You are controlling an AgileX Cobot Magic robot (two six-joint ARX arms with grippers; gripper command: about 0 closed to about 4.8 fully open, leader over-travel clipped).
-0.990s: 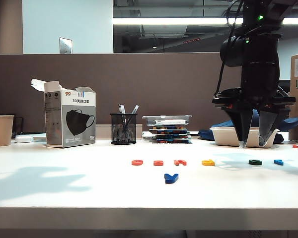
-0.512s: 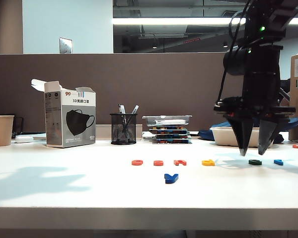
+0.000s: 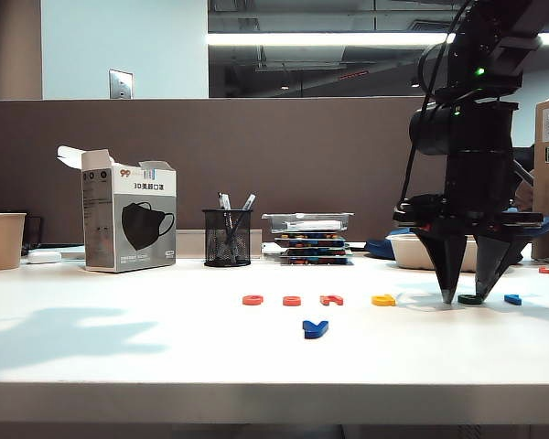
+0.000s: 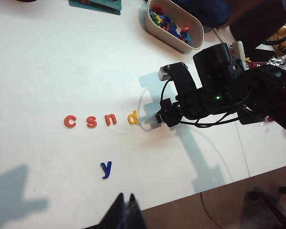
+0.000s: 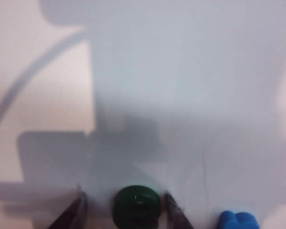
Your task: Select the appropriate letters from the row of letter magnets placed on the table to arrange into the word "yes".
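My right gripper stands open on the table, one finger on each side of the dark green e. In the right wrist view the e lies flat between the fingertips of my right gripper, with a gap on both sides. The dark blue y lies alone in front of the row. The red-orange s lies between two other red letters. My left gripper is shut and empty, over the table's front edge near the y. The right arm hides the e in the left wrist view.
A yellow letter and a light blue letter flank the right gripper. At the back stand a mask box, a pen cup, stacked trays, a paper cup and a white tub of letters.
The right gripper has come down from above the table to its surface, so its open fingers now straddle the green e. The letters have not moved.
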